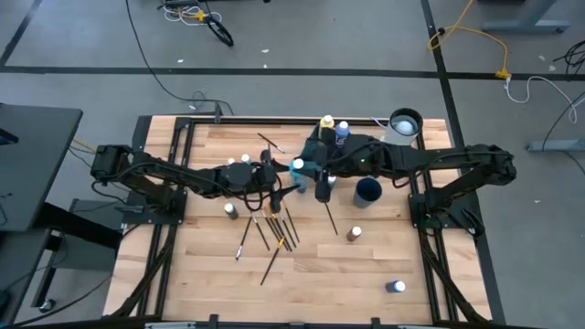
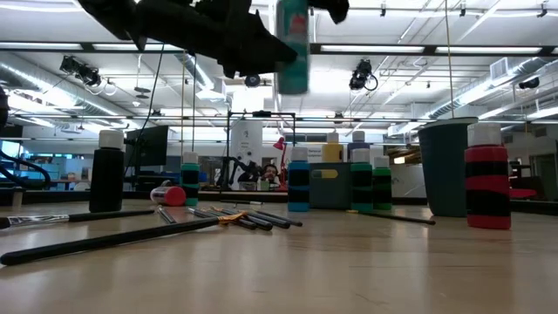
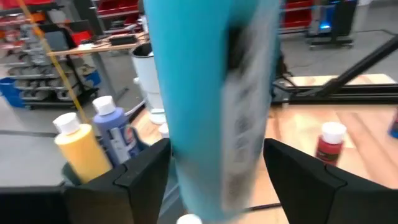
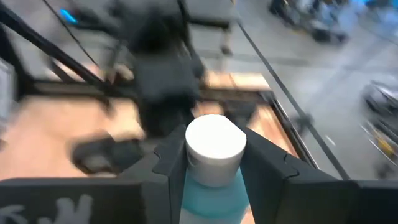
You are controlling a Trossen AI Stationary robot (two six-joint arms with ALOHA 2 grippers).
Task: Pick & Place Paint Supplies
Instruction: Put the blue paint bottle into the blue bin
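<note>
Teal paint bottle (image 1: 298, 166) lifted above table centre, right gripper (image 4: 211, 163) fingers clamped just under its white cap, left gripper (image 3: 214, 165) jaws spread wide either side, not gripping.

a tall light-blue plastic paint bottle (image 3: 211, 106) stands between my left end effector (image 3: 214, 174) fingers, which are spread clear of it. beyond: a yellow bottle (image 3: 81, 149), a blue bottle (image 3: 115, 134), a red bottle (image 3: 328, 144) on the wooden worktop (image 3: 360, 130).

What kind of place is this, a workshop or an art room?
Probably a robotics lab or workshop: exposed ceiling pipes with strip lights, loose yellow cables on the grey floor, and a framed wooden work table holding two dark arms.
</note>
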